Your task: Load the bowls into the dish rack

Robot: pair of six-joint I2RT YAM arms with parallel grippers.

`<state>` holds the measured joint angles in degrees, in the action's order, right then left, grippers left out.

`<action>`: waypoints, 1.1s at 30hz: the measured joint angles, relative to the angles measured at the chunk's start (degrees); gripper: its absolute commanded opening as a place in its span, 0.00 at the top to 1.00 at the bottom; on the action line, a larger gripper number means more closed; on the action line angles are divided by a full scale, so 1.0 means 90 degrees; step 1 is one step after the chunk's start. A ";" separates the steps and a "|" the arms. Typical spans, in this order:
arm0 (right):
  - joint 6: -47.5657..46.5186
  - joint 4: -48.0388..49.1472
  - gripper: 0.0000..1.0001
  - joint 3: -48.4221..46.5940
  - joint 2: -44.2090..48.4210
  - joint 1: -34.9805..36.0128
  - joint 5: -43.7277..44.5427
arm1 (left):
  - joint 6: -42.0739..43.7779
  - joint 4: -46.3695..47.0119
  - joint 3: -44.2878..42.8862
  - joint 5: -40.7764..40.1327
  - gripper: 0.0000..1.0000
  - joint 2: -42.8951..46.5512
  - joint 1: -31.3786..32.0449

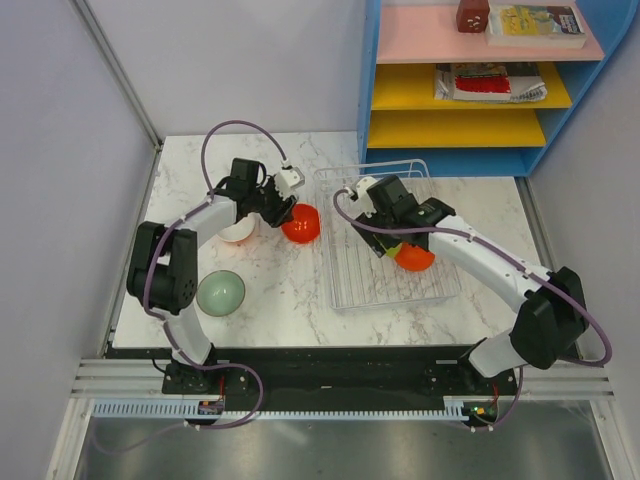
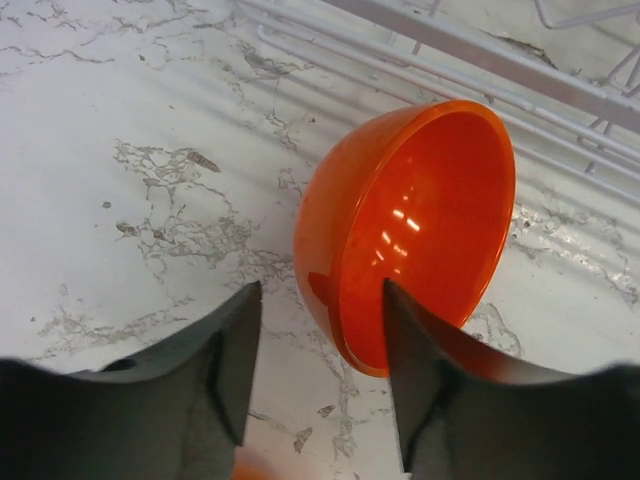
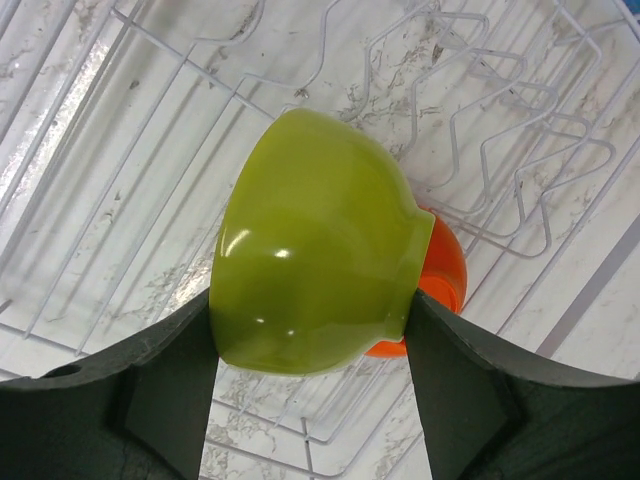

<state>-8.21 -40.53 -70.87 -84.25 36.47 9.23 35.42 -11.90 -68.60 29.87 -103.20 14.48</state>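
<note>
With the right hand [image 3: 310,320], grasping the yellow-green bowl [image 3: 300,220] by both sides and holding it over the dish rack [image 1: 345,290], just left of the racked orange-red bowl [image 3: 445,270]. With the left hand [image 2: 320,295], straddling the rim of the tilted orange-red bowl [image 2: 420,220] just left of the dish rack, not showing whether clamped or loose. Leaving the sage-green bowl [image 1: 220,293] on the worktop [image 1: 280,290] well left of the dish rack, and the white bowl [image 1: 238,232] farther back, partly hidden under the left arm.

Top cam: white bowl [image 1: 236,234] mostly under L arm [image 1: 213,211], yellow-green bowl [image 1: 396,247] nearly hidden under R arm [image 1: 470,250]. R wrist: orange bowl [image 3: 446,272] only sliver, 3 o'clock.
</note>
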 measured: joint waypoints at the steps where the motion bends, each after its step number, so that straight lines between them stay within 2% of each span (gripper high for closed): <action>1: -0.0049 0.0000 1.00 -0.0024 -0.0080 0.0102 0.0148 | 0.0010 0.0010 -0.0010 0.0000 0.53 -0.0032 0.0000; 2: -0.0075 0.0000 1.00 -0.0036 -0.0136 0.0170 0.0250 | 0.0022 0.0012 -0.0012 -0.0002 0.62 -0.0046 0.0000; 4: -0.0143 0.0007 1.00 -0.0068 -0.0282 0.0357 0.0520 | 0.0024 0.0012 -0.0015 0.0000 0.70 -0.0068 0.0000; 5: -0.0175 0.0015 1.00 -0.0073 -0.0364 0.0444 0.0651 | 0.0046 0.0012 -0.0015 0.0000 0.78 -0.0078 0.0000; 7: -0.0233 0.0029 1.00 -0.0075 -0.0532 0.0627 0.0933 | 0.0056 0.0034 -0.0015 -0.0005 0.88 -0.0090 0.0000; 8: -0.0257 0.0027 1.00 -0.0075 -0.0607 0.0699 0.1035 | 0.0073 0.0046 -0.0015 -0.0007 0.98 -0.0095 0.0000; 18: -0.0454 0.0255 1.00 -0.0075 -0.1307 0.1379 0.2115 | 0.0100 0.0005 0.0085 -0.0034 0.98 -0.0012 0.0000; 22: -0.0493 0.0308 0.99 -0.0075 -0.1506 0.1571 0.2414 | 0.0063 -0.0085 0.0323 -0.0036 0.98 0.0452 -0.0002; 24: -0.0529 0.0338 0.95 -0.0075 -0.1603 0.1690 0.2603 | 0.0012 -0.0214 0.0449 -0.0015 0.98 0.0930 -0.0012; 25: -0.0556 0.0357 0.93 -0.0075 -0.1651 0.1746 0.2693 | -0.0007 -0.0250 0.0478 0.0005 0.98 0.1132 -0.0019; 28: -0.0619 0.0415 0.74 -0.0075 -0.1812 0.1909 0.2968 | -0.0097 -0.0386 0.0593 0.0080 0.98 0.2055 -0.0068; 29: -0.0634 0.0425 0.58 -0.0075 -0.1853 0.1943 0.3041 | -0.0126 -0.0435 0.0600 0.0104 0.98 0.2327 -0.0083; 31: -0.0661 0.0457 0.49 -0.0075 -0.1923 0.2023 0.3167 | -0.0182 -0.0522 0.0646 0.0192 0.98 0.2963 -0.0141; 33: -0.0663 0.0486 0.32 -0.0078 -0.1928 0.2050 0.3177 | -0.0243 -0.0624 0.0685 0.0250 0.98 0.3565 -0.0185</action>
<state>-14.17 -36.16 -71.57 -101.60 54.92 37.82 33.23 -17.52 -62.43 32.12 -71.11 12.82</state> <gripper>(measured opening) 0.743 0.049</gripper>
